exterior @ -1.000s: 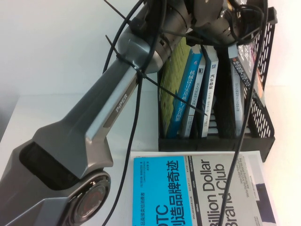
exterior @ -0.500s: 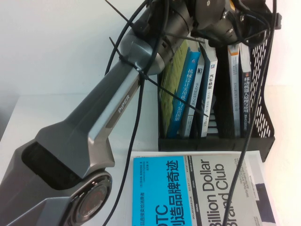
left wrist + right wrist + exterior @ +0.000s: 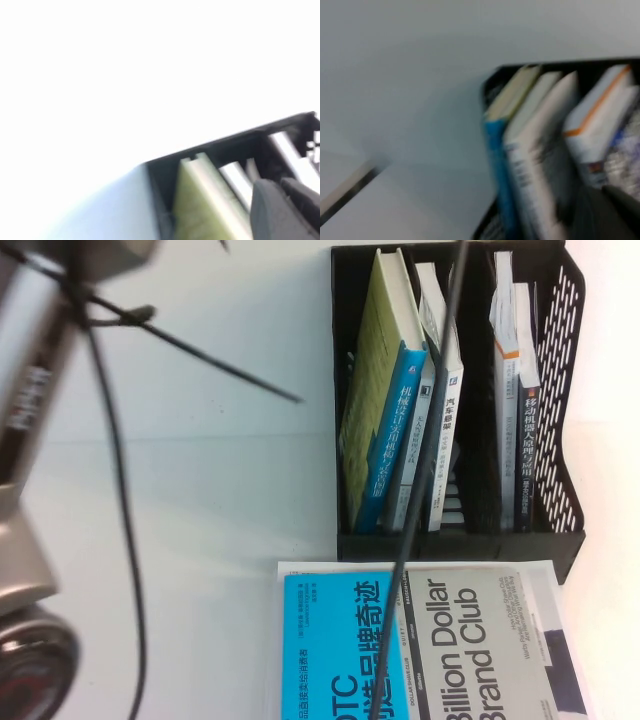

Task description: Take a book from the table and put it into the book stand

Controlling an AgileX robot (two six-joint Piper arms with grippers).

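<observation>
The navy book (image 3: 527, 455) is in the book stand (image 3: 560, 540)! It stands upright in the rightmost compartment, dark spine facing out, close by the perforated side wall and touching a white book with an orange band (image 3: 503, 350).

The left pincer (image 3: 287, 205) is clenched on nothing. Its wrist view puts it close to the stand's end where the yellow-green book (image 3: 375, 370) leans. From above, only the left arm (image 3: 25, 440) shows, at the far left over the bench (image 3: 220, 490).

The right pincer (image 3: 620, 215) is just a dark blur in its own view, close to the stand's books. It is clenched on nothing.

The placement looks done, so the step in hand is a clean retreat. A black cable (image 3: 430, 440) hangs across the stand's middle, so the retreat should go up and well clear, without dragging that line through the spines. The cyan-blue and grey "Billion Dollar Brand Club" book (image 3: 470, 640) lies flat just in front of the stand and needs no touch.
</observation>
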